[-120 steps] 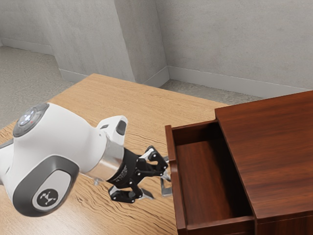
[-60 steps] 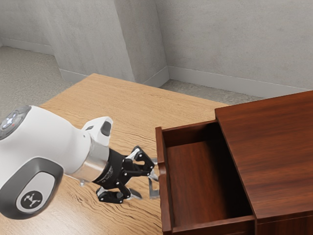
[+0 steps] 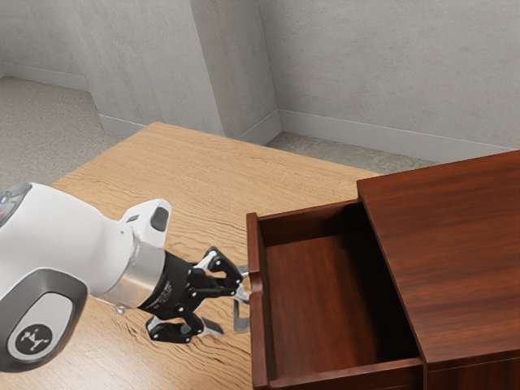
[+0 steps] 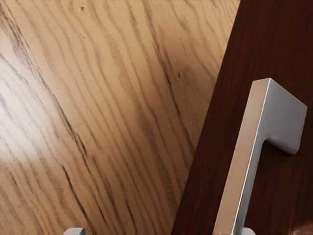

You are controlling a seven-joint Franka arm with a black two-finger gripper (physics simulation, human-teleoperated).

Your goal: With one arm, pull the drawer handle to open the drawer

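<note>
My end effector (image 3: 227, 301) sits low over the table (image 3: 203, 175), right at the drawer handle (image 3: 241, 306). Whether it is clamped on the handle or merely up against it I cannot tell. In the exterior view my white arm (image 3: 73, 260) comes in from 9 o'clock and points toward 3 o'clock, with the black end effector at its tip.

The drawer (image 3: 257, 325) lies at 3 o'clock from my end effector. It stands pulled well out of the dark wooden cabinet (image 3: 455, 244), so that its bare floor and side walls show from above. Its front panel is upright and faces my end effector, and the silver handle juts from that panel toward 9 o'clock. The cabinet rests on the light wooden table at the 4 o'clock part of the exterior view, and its flat top covers the rear of the drawer.

In the wrist view the drawer handle (image 4: 244, 161) is a flat silver bar, bent at one end where a short leg meets the dark drawer front (image 4: 274, 49). Beside that front the grained table (image 4: 98, 122) spreads out.

Grey walls (image 3: 390, 65) and a grey floor (image 3: 41, 122) lie beyond the table, toward 12 o'clock.
</note>
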